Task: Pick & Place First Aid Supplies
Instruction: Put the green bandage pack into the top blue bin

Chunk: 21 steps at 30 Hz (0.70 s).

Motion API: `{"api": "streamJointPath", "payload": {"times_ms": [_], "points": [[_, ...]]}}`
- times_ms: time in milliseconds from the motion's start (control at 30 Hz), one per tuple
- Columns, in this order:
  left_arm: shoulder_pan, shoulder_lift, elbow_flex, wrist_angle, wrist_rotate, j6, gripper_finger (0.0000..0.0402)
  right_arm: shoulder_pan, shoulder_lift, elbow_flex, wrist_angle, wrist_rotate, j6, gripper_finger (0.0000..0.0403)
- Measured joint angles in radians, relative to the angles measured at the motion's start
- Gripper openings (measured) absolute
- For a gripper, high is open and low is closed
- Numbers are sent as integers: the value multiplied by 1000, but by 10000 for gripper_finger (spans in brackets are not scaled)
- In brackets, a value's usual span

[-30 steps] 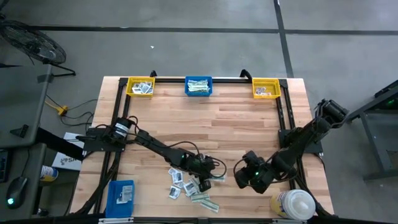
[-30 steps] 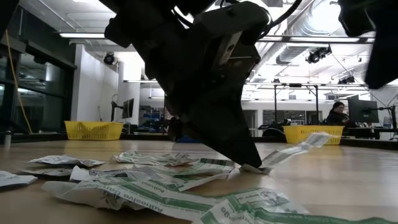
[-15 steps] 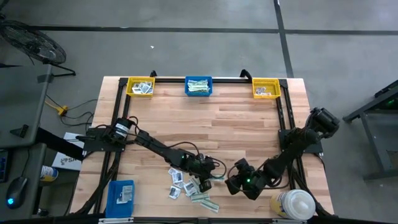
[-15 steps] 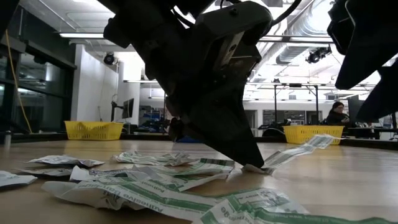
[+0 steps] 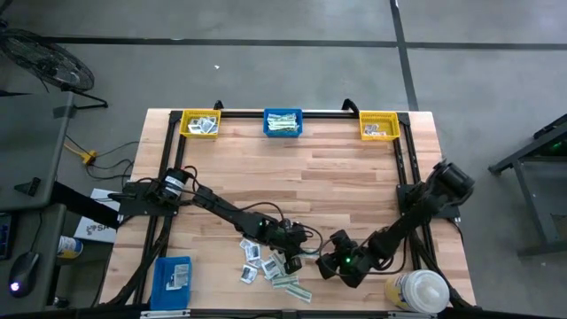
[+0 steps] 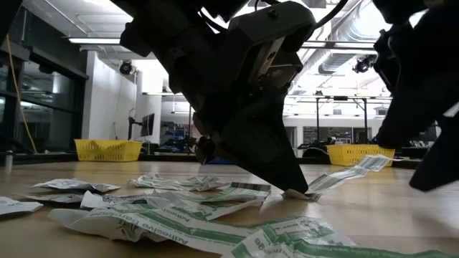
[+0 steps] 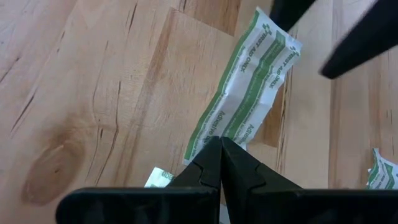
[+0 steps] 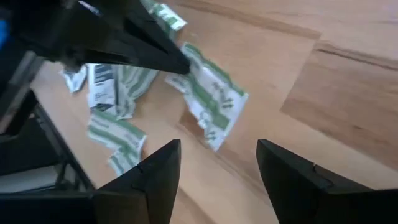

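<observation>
Right gripper [image 5: 330,262] nearer green-and-white strip [image 7: 245,102]

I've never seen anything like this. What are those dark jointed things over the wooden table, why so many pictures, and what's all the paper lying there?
They are two robot arms. One camera looks down from above, one sits at table height, one rides on each wrist. On the wooden table lies a pile of small first-aid packets; bins stand along the far edge. The left gripper is shut, pinching one end of a green-and-white strip. The right gripper, fingers open, hovers close by, pointed at that strip's free end.
</observation>
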Motion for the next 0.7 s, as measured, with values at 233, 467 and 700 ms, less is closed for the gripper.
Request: {"api": "streamJointPath", "payload": {"times_ms": [233,467,700], "points": [[0,0,-1,1,2,0,0,-23,10,0,-7,0,0,204],[0,0,-1,1,2,0,0,-51,10,0,-4,-9,-11,204],[0,0,-1,1,3,0,0,-58,10,0,8,-16,-31,204]]}}
